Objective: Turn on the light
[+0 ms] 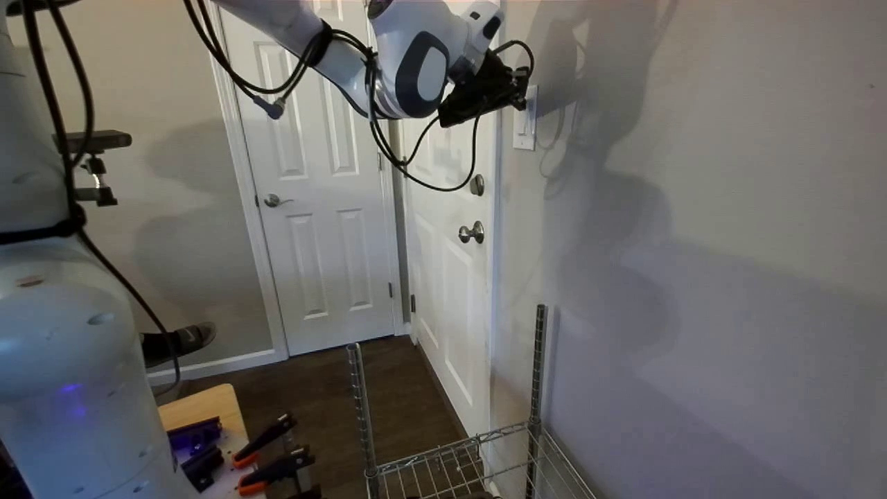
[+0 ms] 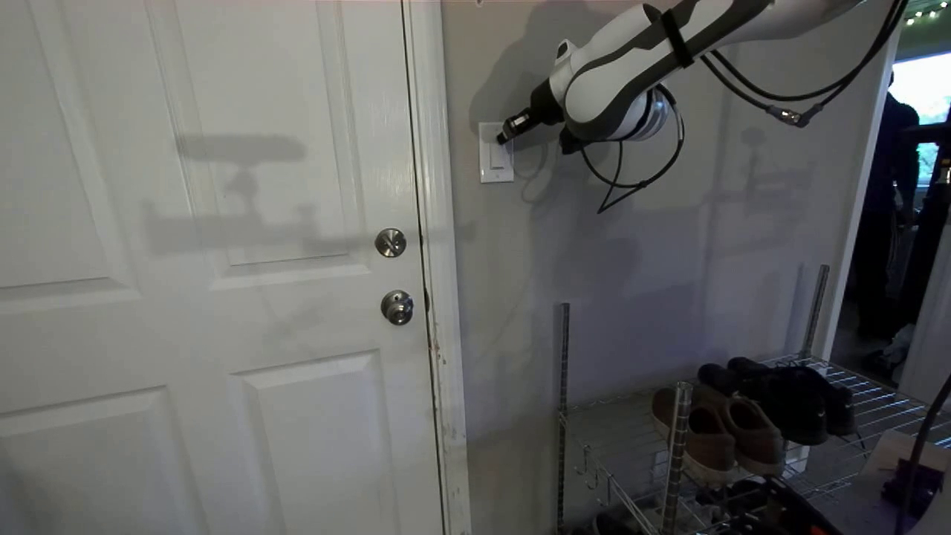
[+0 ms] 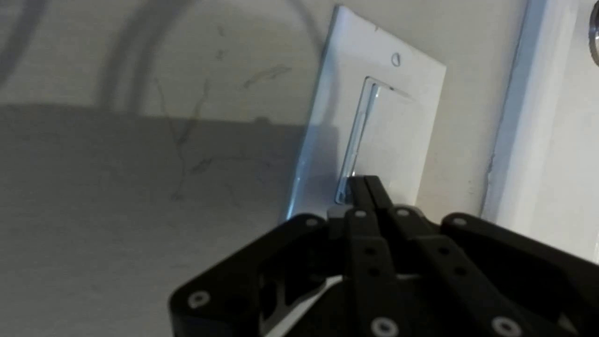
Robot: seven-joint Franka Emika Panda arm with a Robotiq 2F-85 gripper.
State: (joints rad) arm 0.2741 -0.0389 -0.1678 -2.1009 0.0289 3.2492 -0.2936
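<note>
The light switch is a white upright wall plate with a flat rocker. It shows in both exterior views (image 1: 524, 132) (image 2: 496, 163) and large and tilted in the wrist view (image 3: 398, 126). No lamp is in view. My gripper (image 3: 366, 180) is shut and empty, its two black fingertips side by side. In both exterior views the gripper (image 1: 521, 102) (image 2: 503, 138) is at the upper part of the plate. The fingertips cover one end of the rocker in the wrist view. They look very close to it or touching; I cannot tell which.
A white door with a round doorknob (image 2: 397, 307) and a deadbolt (image 2: 390, 242) stands beside the plate, with its frame (image 2: 438, 223) between. A wire rack (image 1: 450, 450) with metal posts stands below, holding brown shoes (image 2: 713, 438). Black cables (image 1: 443, 188) loop under the arm.
</note>
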